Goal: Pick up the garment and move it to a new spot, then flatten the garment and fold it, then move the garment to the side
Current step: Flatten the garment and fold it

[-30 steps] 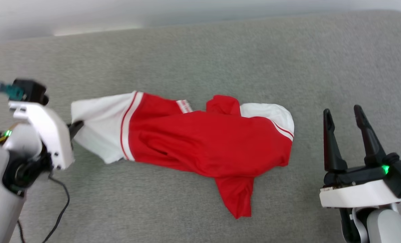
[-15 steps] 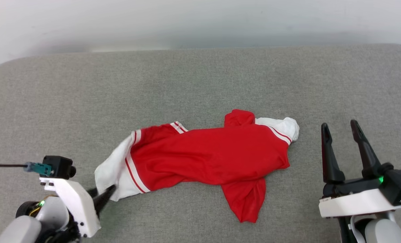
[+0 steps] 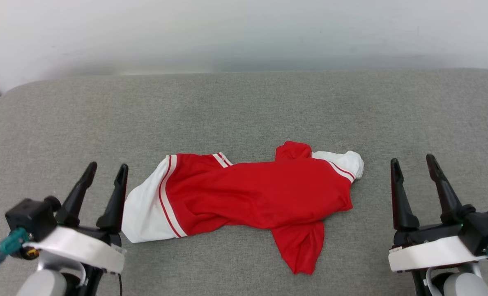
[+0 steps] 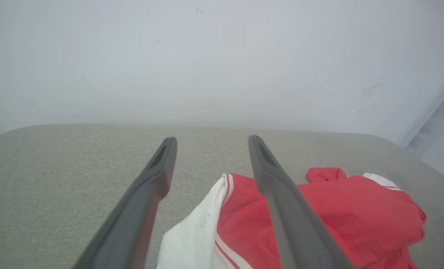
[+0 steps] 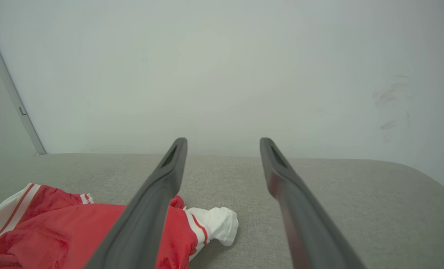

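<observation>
While the garment [image 3: 252, 193] lies bunched on the grey padded surface [image 3: 244, 107] between my left gripper [image 3: 107, 165] and right gripper [image 3: 412, 159], both spread apart and empty, I'd pinch the white sleeve [image 3: 145, 213] beside the left and the balled sleeve [image 3: 346, 160] nearer the right, then draw outward, low and even.

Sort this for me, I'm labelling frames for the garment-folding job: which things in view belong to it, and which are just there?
Belongs to the job: crumpled red thin-fabric jersey with white sleeves; left gripper, dark-fingered, open beside it; right gripper, open.
Just there: grey woven-fabric padded surface; plain pale wall behind.
</observation>
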Tool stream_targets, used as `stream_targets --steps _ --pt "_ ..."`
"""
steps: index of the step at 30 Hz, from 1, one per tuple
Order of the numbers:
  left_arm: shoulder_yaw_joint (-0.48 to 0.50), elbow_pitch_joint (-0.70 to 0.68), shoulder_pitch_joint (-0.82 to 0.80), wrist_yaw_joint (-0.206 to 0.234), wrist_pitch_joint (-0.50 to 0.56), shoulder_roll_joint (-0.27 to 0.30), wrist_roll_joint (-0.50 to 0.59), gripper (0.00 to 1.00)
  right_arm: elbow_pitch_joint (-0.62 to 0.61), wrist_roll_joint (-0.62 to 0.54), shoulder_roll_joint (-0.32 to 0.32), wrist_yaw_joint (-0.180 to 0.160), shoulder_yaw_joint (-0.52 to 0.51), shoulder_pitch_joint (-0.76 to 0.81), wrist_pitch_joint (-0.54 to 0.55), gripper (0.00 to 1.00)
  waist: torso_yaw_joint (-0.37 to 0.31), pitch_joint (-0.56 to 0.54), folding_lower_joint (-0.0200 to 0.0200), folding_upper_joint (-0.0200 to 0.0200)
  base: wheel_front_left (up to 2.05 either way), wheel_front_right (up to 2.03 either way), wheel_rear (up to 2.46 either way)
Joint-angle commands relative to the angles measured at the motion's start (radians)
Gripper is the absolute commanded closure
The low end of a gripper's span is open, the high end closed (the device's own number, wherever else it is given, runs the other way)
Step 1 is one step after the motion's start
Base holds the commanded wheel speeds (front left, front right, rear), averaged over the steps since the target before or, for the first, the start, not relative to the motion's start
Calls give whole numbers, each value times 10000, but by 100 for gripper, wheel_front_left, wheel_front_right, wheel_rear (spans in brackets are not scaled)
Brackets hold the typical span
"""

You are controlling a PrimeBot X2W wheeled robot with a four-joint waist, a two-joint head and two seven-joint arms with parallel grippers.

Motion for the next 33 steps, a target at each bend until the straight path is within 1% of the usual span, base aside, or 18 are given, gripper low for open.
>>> stream_targets --steps 1,3,6,9,13,15,17,19,21,24,27,30,33 --pt "52 -158 276 88 -229 -130 209 0 61 -144 20 -3 6 81 -20 0 49 -34 1 0 0 0 0" --pt "146 -351 577 261 -435 -329 542 0 207 -215 -44 -3 34 35 212 0 142 -41 1 0 0 0 0" --pt "191 -634 945 427 -539 -685 1005 0 283 -22 -523 -3 228 -370 1413 0 301 24 1 0 0 0 0" --pt "251 -837 1110 451 -578 -1023 1324 0 258 313 -1391 -5 656 -846 3454 0 496 151 1 0 0 0 0" --pt "390 -902 1005 248 -587 -1344 1687 0 284 1295 -2654 -5 1202 -1905 6884 0 764 444 1 0 0 0 0" --pt "438 -880 823 123 -588 -1507 1830 0 305 1688 -3230 -3 1538 -2492 8358 0 948 624 1 0 0 0 0" --pt "434 -818 699 8 -580 -1652 1934 0 488 2039 -3640 -5 1743 -3020 9637 0 1159 818 1 0 0 0 0" --pt "452 -778 526 -77 -581 -1822 2037 0 706 2419 -3792 -5 1839 -3560 10628 0 1388 1049 1 0 0 0 0" --pt "424 -728 380 -190 -580 -1986 2133 0 996 2550 -3896 -5 1882 -4050 11286 0 1614 1255 1 0 0 0 0" --pt "359 -600 197 -341 -572 -2225 2266 0 1560 2580 -4074 -5 2149 -4624 11782 0 1971 1543 1 0 0 0 0" --pt "314 -472 7 -441 -572 -2415 2369 0 2207 2676 -4173 -3 2408 -4998 12155 0 2313 1733 1 0 0 0 0" --pt "258 -353 -117 -538 -571 -2551 2440 0 2684 2864 -4542 -5 3140 -5119 12528 0 2600 1844 1 0 0 0 0" --pt "207 -272 -198 -596 -571 -2673 2482 0 3178 2987 -4883 -5 3619 -5178 12518 0 2841 1939 1 0 0 0 0"
